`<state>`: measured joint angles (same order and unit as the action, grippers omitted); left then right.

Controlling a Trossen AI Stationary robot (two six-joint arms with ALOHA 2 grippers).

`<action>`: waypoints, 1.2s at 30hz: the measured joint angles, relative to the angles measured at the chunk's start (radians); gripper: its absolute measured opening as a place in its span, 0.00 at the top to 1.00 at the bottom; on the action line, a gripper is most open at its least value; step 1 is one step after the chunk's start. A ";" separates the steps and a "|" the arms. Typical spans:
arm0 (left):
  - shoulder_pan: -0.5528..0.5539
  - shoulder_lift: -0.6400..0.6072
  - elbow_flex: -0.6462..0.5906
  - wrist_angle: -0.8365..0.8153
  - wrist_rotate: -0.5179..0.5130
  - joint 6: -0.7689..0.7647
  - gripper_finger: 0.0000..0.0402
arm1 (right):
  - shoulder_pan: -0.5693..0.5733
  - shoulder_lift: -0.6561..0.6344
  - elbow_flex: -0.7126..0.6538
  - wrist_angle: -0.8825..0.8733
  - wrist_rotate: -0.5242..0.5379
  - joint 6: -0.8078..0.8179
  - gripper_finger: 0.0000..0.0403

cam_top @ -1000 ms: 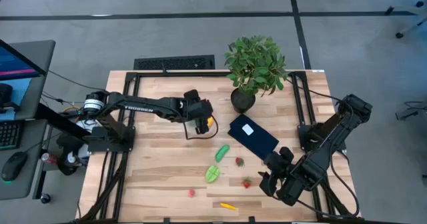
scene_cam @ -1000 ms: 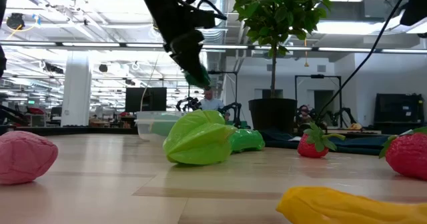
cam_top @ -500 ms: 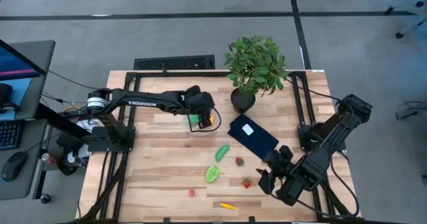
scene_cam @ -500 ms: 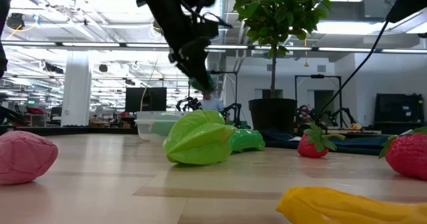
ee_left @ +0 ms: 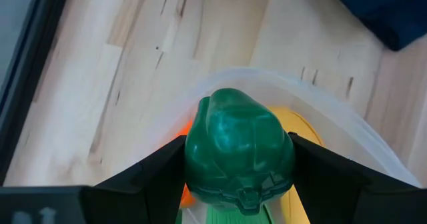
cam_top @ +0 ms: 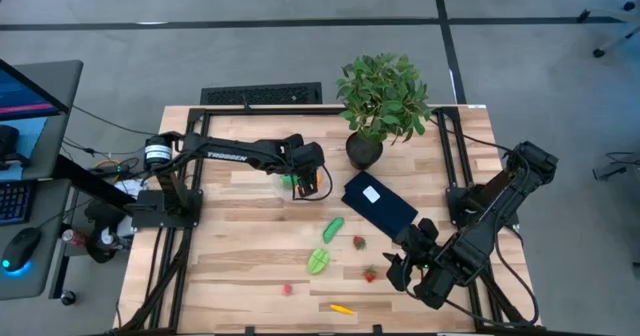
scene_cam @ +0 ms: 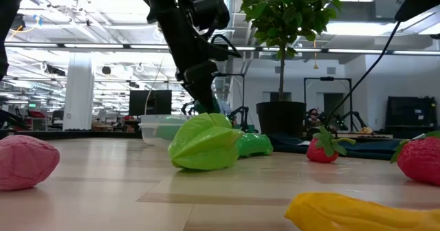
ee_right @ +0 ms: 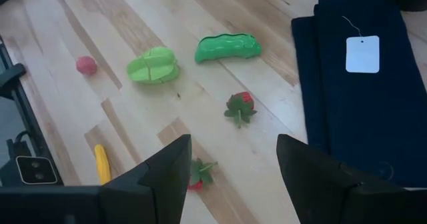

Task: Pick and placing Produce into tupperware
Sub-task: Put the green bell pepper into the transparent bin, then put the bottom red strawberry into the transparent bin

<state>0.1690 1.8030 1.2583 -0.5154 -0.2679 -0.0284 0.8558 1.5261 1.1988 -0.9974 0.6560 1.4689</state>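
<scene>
The left gripper [ee_left: 238,184] stands clamped on a dark green pepper [ee_left: 238,154], poised over the clear round tupperware [ee_left: 347,127], which sits on the wooden table [cam_top: 230,246] near the potted plant [cam_top: 380,101]. The right gripper [ee_right: 230,167] hovers with fingers apart above scattered strawberries [ee_right: 239,109], a green pea pod [ee_right: 225,48] and a yellow banana [ee_right: 101,163].

Glossy green plastic pepper [ee_left: 239,151], clear smooth plastic tupperware [ee_left: 347,121], pale matt wood-plank table [cam_top: 240,246], dark blue cloth [ee_right: 360,111] with white paper tag [ee_right: 362,54]
</scene>
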 joint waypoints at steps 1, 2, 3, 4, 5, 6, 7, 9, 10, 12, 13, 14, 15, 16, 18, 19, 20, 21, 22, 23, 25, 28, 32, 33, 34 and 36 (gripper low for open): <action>0.003 0.000 0.000 0.001 0.002 0.000 0.41 | 0.000 0.000 0.000 0.000 0.000 0.000 0.47; 0.005 0.000 0.000 -0.004 0.001 -0.001 0.41 | -0.001 0.000 0.000 0.000 0.000 0.000 0.47; 0.006 0.000 0.000 -0.010 -0.001 -0.003 0.41 | -0.001 0.000 0.000 0.000 0.000 0.000 0.47; 0.007 0.000 0.000 -0.016 -0.002 -0.004 0.41 | -0.003 0.000 0.000 0.000 0.000 0.000 0.47; 0.007 0.000 0.000 -0.019 -0.002 -0.004 0.41 | -0.003 0.000 0.000 -0.001 0.000 0.000 0.47; 0.007 0.000 0.000 -0.020 -0.002 -0.005 0.41 | -0.003 0.000 0.000 -0.001 0.000 0.000 0.47; 0.007 0.000 0.000 -0.019 -0.002 -0.005 0.41 | -0.004 0.000 0.000 -0.001 0.000 -0.001 0.47; 0.007 0.000 0.000 -0.020 -0.002 -0.006 0.41 | -0.008 0.000 0.000 -0.002 0.000 -0.001 0.47; 0.006 0.000 0.000 -0.023 -0.001 -0.007 0.41 | -0.010 0.000 0.000 -0.002 0.000 -0.002 0.47; 0.006 0.000 0.000 -0.034 0.006 -0.010 0.40 | -0.014 0.000 0.000 -0.002 0.000 -0.003 0.47; 0.006 0.000 0.000 -0.038 0.009 -0.011 0.39 | -0.015 0.000 0.000 -0.002 0.000 -0.006 0.47; 0.005 0.000 0.000 -0.042 0.010 -0.015 0.39 | -0.016 0.000 0.000 -0.002 0.000 -0.007 0.47; 0.005 0.000 0.000 -0.045 0.010 -0.018 0.38 | -0.015 0.000 0.000 -0.002 0.000 -0.008 0.47; 0.005 0.000 0.000 -0.048 0.010 -0.019 0.38 | -0.014 0.000 0.000 -0.002 0.000 -0.008 0.47; 0.004 0.000 0.000 -0.052 0.010 -0.021 0.37 | -0.014 0.000 0.000 -0.002 0.000 -0.008 0.47; 0.004 -0.001 0.000 -0.055 0.016 -0.027 0.36 | -0.014 0.000 0.000 -0.002 0.000 -0.008 0.47; 0.004 -0.001 0.000 -0.063 0.030 -0.032 0.36 | -0.014 0.000 0.000 -0.002 0.000 -0.009 0.47; 0.004 -0.001 0.000 -0.077 0.045 -0.036 0.36 | -0.014 0.000 0.000 -0.002 0.000 -0.009 0.47; 0.004 -0.001 0.000 -0.094 0.065 -0.038 0.36 | -0.014 0.000 0.000 -0.002 0.000 -0.009 0.47; 0.004 -0.003 0.000 -0.115 0.088 -0.038 0.36 | -0.014 0.000 0.000 -0.002 0.000 -0.010 0.47; 0.002 -0.013 0.000 -0.168 0.124 -0.040 0.36 | -0.014 0.000 0.000 -0.002 0.000 -0.010 0.47; -0.007 -0.037 0.000 -0.253 0.162 -0.045 0.36 | -0.008 0.000 0.000 -0.007 0.000 -0.011 0.47; -0.036 -0.093 0.001 -0.333 0.167 -0.047 0.36 | -0.005 0.000 0.000 -0.020 -0.001 -0.011 0.47; -0.045 -0.109 0.001 -0.349 0.167 -0.054 0.36 | -0.005 0.000 0.000 -0.021 -0.001 -0.012 0.47; -0.054 -0.125 0.001 -0.361 0.167 -0.062 0.36 | -0.005 0.000 0.000 -0.021 -0.001 -0.012 0.47; -0.071 -0.160 0.001 -0.393 0.166 -0.077 0.36 | -0.008 0.000 0.000 -0.021 -0.001 -0.012 0.47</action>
<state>0.0979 1.6430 1.2591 -0.9082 -0.1017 -0.1057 0.8482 1.5261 1.1988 -1.0180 0.6548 1.4570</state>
